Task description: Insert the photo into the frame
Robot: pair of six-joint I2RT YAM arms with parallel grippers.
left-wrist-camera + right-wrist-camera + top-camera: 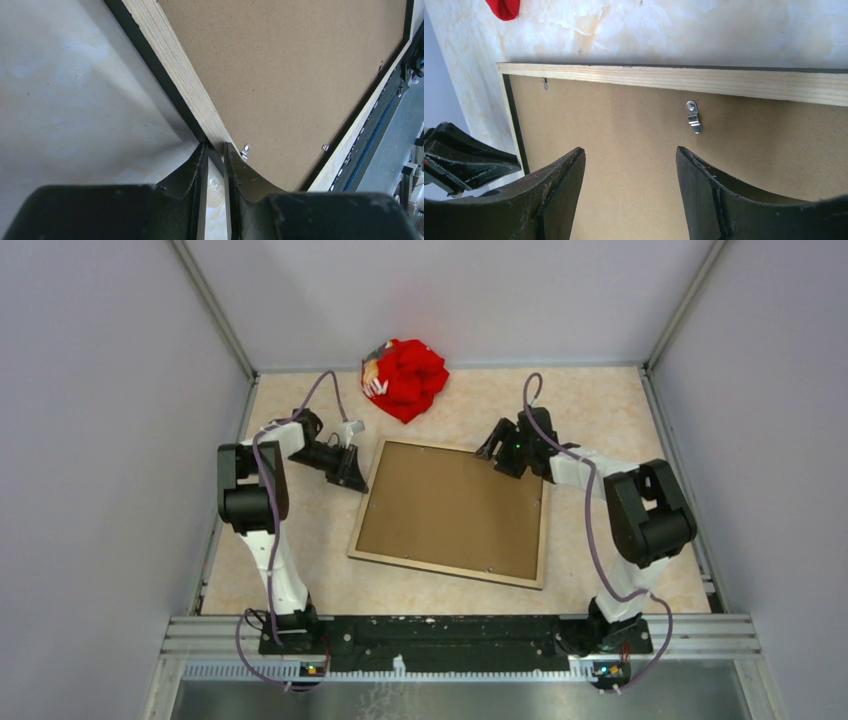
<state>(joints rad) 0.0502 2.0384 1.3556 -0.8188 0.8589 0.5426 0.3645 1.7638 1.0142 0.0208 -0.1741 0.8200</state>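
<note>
Apparently past seating photo (624, 130) in frame (674, 77): left claw (215, 147) pinched on frame's left side, right claw (630, 150) open over photo's back, next likely swinging clip (693, 116) over it.

Red cloth (405, 378) — obstacle beyond the frame (450, 512).

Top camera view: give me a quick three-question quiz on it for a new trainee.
1. True or false: the frame lies with its back side up.
2. Which one stands wide open? A: left claw. B: right claw.
3. Fill the gap: the red cloth lies at the ___ edge of the table.
Key: 1 true; 2 B; 3 far.
</note>
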